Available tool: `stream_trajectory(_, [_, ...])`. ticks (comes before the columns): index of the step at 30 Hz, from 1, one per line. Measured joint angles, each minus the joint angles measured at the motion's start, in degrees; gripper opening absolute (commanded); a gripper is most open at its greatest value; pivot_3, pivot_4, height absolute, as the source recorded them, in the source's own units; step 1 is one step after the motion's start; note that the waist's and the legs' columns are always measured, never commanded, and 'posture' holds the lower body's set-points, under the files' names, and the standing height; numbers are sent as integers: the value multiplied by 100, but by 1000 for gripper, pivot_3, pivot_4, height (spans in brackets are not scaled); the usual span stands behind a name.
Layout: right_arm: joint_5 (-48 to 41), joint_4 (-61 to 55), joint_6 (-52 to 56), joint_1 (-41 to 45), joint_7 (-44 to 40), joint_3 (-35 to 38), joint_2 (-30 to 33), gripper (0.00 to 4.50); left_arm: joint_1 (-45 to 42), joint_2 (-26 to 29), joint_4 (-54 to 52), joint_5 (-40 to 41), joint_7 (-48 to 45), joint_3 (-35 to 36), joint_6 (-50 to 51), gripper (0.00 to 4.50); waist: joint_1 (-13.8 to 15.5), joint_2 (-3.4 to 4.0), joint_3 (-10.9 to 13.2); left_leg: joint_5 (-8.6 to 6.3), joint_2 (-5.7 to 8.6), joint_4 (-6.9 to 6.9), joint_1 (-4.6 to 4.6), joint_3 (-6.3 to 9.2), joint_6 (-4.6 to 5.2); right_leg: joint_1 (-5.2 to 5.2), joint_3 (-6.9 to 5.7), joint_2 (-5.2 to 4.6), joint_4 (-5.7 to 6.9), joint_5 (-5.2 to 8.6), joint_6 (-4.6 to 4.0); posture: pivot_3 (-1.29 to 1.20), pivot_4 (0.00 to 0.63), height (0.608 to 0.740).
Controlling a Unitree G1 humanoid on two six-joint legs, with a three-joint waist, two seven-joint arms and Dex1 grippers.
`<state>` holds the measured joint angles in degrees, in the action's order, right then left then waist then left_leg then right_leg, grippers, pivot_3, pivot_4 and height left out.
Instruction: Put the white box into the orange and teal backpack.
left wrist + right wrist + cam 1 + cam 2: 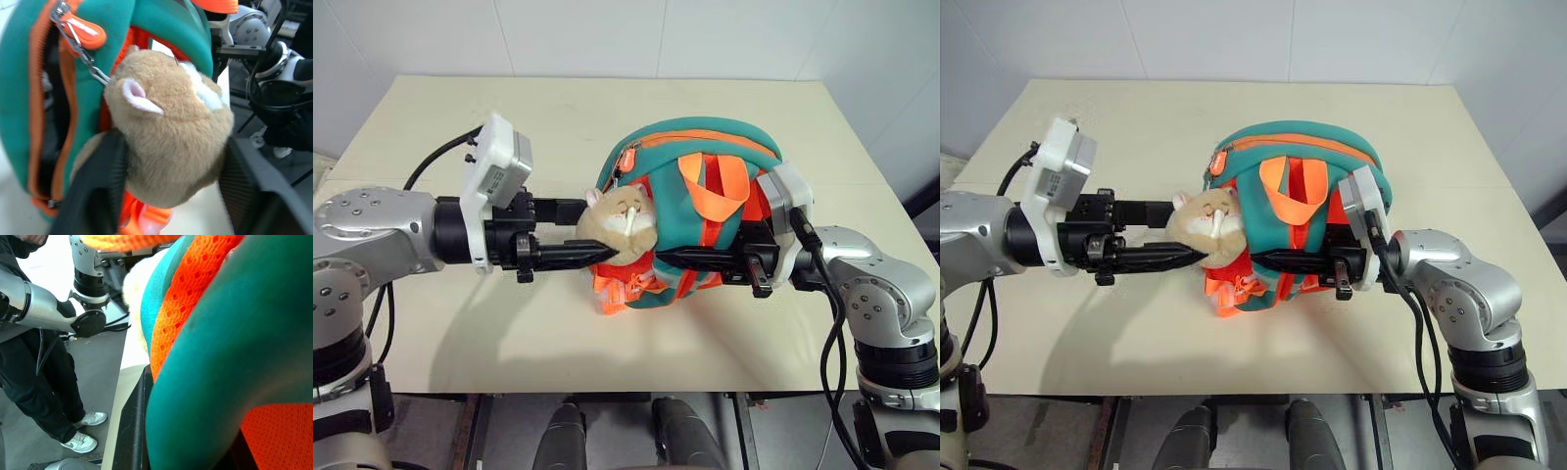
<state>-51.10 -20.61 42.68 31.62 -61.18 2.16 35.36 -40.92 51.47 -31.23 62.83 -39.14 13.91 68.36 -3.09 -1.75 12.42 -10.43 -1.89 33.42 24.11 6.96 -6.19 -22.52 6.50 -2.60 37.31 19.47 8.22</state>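
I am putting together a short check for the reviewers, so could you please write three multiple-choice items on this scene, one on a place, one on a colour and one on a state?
1. Where is the plush cat charm?
A. Between the left gripper's fingers
B. Lying alone at the table's far edge
C. Clamped in the right gripper

2. What colour is the loop handle on the orange and teal backpack?
A. Black
B. Orange
C. White

3. What state is the backpack's zip opening in?
A. Zipped fully shut
C. Taped over
B. Partly open

Answers: 1 A, the tan cat sits between the two black fingers in the left wrist view. 2 B, the handle is bright orange against the teal. 3 B, a dark gap shows between the orange zip lines.
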Motion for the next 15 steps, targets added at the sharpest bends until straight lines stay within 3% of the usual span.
stream_trajectory(4, [-1, -1, -5, -23, 23, 0, -10, 22, -122, 309, 189, -134, -157, -75, -113, 728, 1, 0, 0, 0, 0, -3, 1, 0, 0, 0, 0, 0, -4, 0, 0, 0, 150, 740])
stream_trajectory(7, [-2, -2, -7, -77, 63, 2, -10, 22, -218, 602, 382, -244, -333, -76, -228, 351, -8, 0, 0, 0, 0, -9, 1, -1, 0, -2, 0, 0, -8, 0, -1, 0, 150, 740])
stream_trajectory(15, [-56, -39, -12, -175, 77, 44, -11, 22, -206, 1489, 954, -503, -1214, -57, -526, 279, -15, 0, 0, 0, -1, -29, 1, -4, 0, -5, 1, -1, -23, 2, -3, 0, 150, 740])
